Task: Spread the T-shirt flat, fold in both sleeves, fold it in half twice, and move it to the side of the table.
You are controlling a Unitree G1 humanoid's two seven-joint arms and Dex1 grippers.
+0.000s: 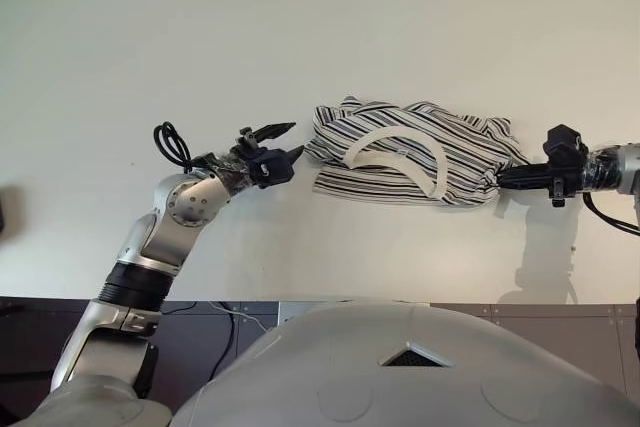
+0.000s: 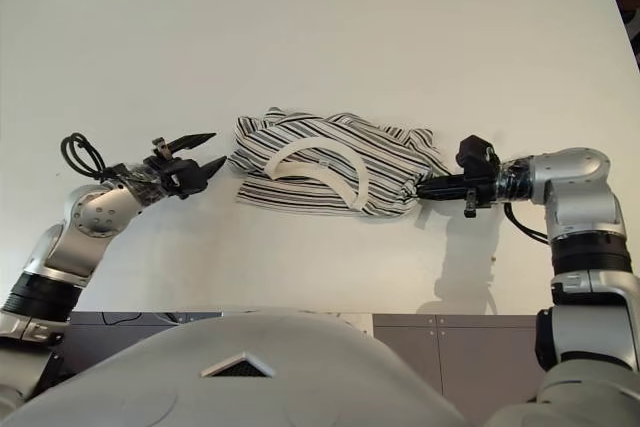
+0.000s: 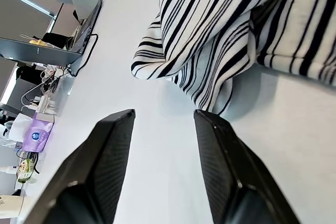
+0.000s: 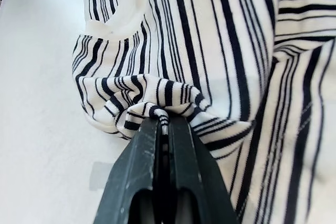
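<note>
**Operator:** Report the position of the T-shirt (image 1: 410, 152).

**Technician:** The T-shirt lies crumpled on the table (image 1: 200, 27), bunched into a compact heap. Its white collar band (image 1: 395, 132) faces up, near the middle of the heap. No sleeve can be told apart from the folds.

**Operator:** State of the right gripper (image 2: 420, 187)?

**Technician:** It sits at the T-shirt's right edge. Its jaws are pressed together on a small pinch of striped fabric, seen close up in the right wrist view, and the rest of the cloth fans out beyond the pinch.

**Operator:** And the left gripper (image 1: 294, 139)?

**Technician:** It is just beside the T-shirt's left edge and not touching it. Its fingers (image 3: 113, 145) stand well apart with nothing between them, and the nearest fold lies just ahead of the gap.

**Operator:** Which step is in hand?

**Technician:** By my judgement, the first step: spreading the T-shirt flat. No fold has been made.

**Operator:** Requirement for the next move?

**Technician:** The left gripper should probably advance onto the T-shirt's left edge and close on one layer only. Both grippers could then draw apart to open the heap. Taking several layers at once risks dragging the T-shirt without unfolding it.
</note>
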